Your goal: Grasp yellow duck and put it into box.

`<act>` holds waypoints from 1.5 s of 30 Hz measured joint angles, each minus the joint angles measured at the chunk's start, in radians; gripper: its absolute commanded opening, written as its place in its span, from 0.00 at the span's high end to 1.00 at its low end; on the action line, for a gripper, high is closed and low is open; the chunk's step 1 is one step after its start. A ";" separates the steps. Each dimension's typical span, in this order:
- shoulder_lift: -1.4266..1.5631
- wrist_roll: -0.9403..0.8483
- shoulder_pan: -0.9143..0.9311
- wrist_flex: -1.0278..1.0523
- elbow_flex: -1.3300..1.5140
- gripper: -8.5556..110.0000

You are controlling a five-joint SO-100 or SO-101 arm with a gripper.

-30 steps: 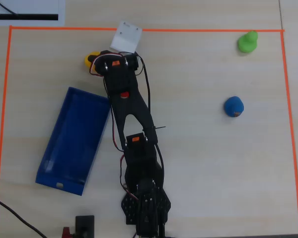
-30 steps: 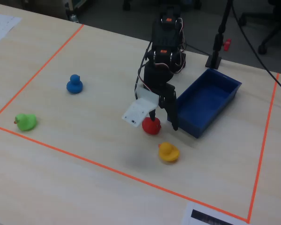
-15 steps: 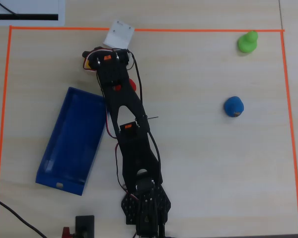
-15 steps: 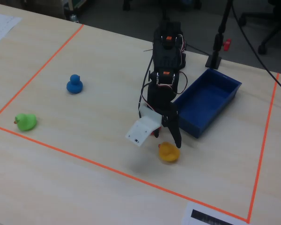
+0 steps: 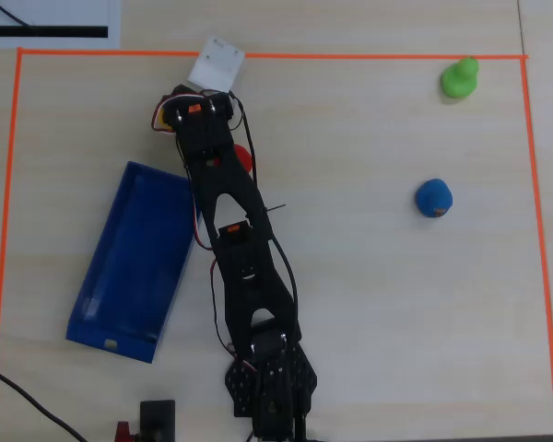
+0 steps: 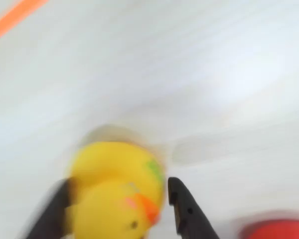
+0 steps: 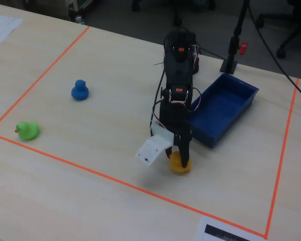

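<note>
The yellow duck [image 6: 114,194] fills the lower middle of the blurred wrist view, with its orange beak to the lower right. It sits on the table [image 7: 179,164] near the front tape line in the fixed view. My gripper [image 6: 118,185] is lowered over it and open, one black finger [image 6: 182,204] just right of the duck and the other against its left side. In the overhead view my gripper [image 5: 189,115] covers the duck almost entirely. The blue box [image 5: 134,258] lies empty beside the arm; it also shows in the fixed view [image 7: 226,108].
A red object [image 5: 243,157] lies partly under the arm, close to the gripper [image 6: 276,229]. A blue duck [image 5: 434,198] and a green duck [image 5: 460,78] sit far off. Orange tape [image 5: 258,56] frames the work area. A white camera mount [image 7: 153,149] hangs at the wrist.
</note>
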 measured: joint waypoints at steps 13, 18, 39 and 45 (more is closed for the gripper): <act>0.359 0.021 0.018 0.212 0.081 0.93; 0.776 0.002 0.067 0.341 0.279 0.93; 1.356 0.130 -0.150 0.364 1.060 0.93; 1.229 0.207 -0.321 0.382 0.997 0.93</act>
